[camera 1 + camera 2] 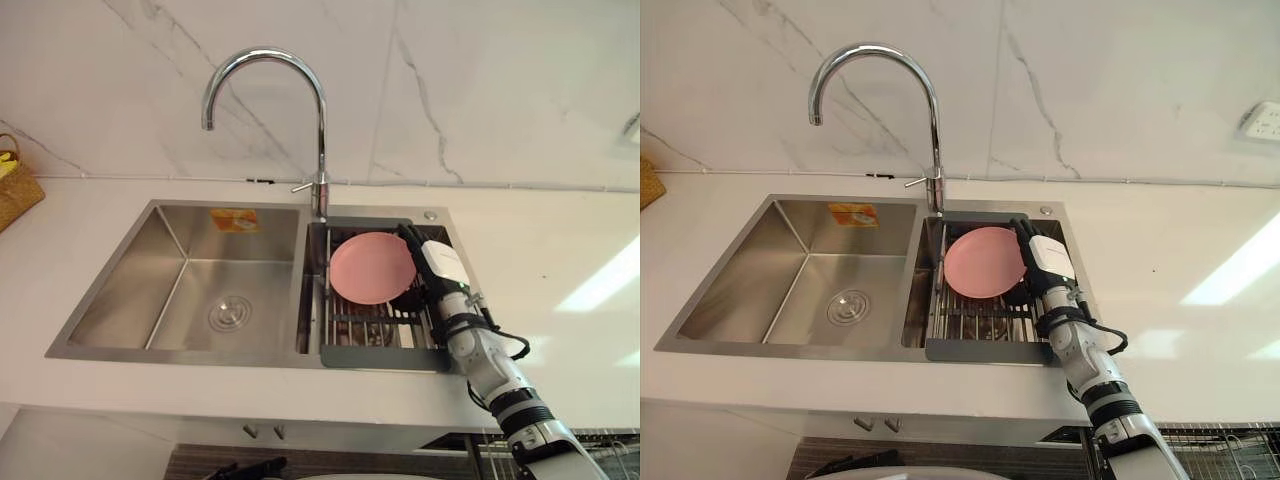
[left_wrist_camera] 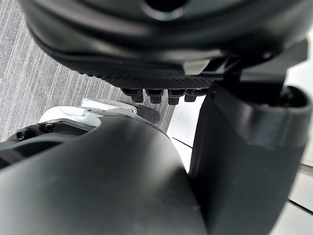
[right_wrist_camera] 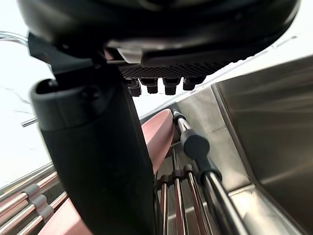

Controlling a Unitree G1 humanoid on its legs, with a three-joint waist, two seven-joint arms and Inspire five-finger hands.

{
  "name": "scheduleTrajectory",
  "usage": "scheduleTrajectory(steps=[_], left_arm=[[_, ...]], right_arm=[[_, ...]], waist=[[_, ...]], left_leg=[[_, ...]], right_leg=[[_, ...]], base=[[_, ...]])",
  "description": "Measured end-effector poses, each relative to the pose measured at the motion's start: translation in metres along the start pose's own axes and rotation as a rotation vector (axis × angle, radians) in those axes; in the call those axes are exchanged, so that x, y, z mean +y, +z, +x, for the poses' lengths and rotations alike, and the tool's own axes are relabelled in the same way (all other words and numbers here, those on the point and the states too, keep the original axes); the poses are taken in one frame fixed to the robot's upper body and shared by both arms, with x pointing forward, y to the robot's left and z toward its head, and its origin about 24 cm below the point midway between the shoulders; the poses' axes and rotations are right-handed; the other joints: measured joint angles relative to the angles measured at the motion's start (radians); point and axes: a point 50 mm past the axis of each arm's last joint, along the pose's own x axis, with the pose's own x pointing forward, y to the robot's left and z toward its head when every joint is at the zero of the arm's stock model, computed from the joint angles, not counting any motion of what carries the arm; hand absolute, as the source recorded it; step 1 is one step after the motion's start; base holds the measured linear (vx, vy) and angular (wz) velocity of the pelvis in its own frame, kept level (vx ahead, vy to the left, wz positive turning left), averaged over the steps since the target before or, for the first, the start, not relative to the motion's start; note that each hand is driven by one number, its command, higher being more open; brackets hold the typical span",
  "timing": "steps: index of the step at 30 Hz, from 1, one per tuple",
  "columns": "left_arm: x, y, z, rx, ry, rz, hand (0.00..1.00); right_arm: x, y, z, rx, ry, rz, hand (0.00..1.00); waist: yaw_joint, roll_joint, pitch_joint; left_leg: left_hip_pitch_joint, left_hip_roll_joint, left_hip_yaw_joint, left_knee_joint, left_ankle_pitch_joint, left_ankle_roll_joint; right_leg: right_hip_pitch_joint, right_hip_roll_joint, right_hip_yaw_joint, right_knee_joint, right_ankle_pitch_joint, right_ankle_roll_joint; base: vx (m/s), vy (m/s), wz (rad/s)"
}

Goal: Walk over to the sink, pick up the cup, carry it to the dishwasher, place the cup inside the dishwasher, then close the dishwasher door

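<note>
The right hand (image 1: 432, 262) reaches down into the rack (image 1: 365, 332) just right of the plate (image 1: 372, 267), fingers straight and loose, holding nothing, probably set low there to get at the plate. The plate lies roughly flat on the rack's bars, likely to drain. A dark shape (image 1: 410, 296) at the plate's lower right edge, under the hand, is part of the hand itself; no cup can be seen. The left hand (image 2: 146, 58) hangs relaxed, well away from the plate

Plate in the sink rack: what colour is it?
The plate is pink, best seen in the left eye view.
</note>
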Motion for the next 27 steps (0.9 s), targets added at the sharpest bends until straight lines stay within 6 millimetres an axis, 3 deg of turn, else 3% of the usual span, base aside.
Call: scheduleTrajectory(steps=[11, 12, 27], left_arm=[[0.0, 0.002, 0.0, -0.018, -0.005, 0.002, 1.0], [0.0, 0.002, 0.0, -0.019, -0.006, 0.002, 1.0], [0.0, 0.003, 0.0, -0.038, -0.024, 0.003, 1.0]], right_arm=[[-0.005, 0.005, -0.001, -0.057, -0.116, -0.033, 1.0], [-0.006, 0.006, -0.001, -0.076, -0.131, -0.047, 0.0], [0.002, 0.021, -0.001, -0.288, -0.046, -0.26, 0.0]], waist=[[0.0, 0.0, 0.012], [0.001, 0.0, 0.012], [0.01, -0.003, 0.017]], left_leg=[[0.0, -0.001, 0.0, 0.0, 0.001, 0.001], [0.0, -0.001, 0.0, 0.0, 0.001, 0.001], [-0.01, -0.006, -0.015, 0.0, 0.003, 0.005]], right_leg=[[0.0, 0.0, 0.0, 0.0, 0.0, 0.0], [0.0, -0.001, 0.0, 0.0, 0.0, 0.0], [0.0, -0.004, -0.014, 0.0, 0.0, 0.001]], base=[[0.0, 0.0, 0.0], [0.0, 0.0, 0.0], [0.0, 0.0, 0.02]])
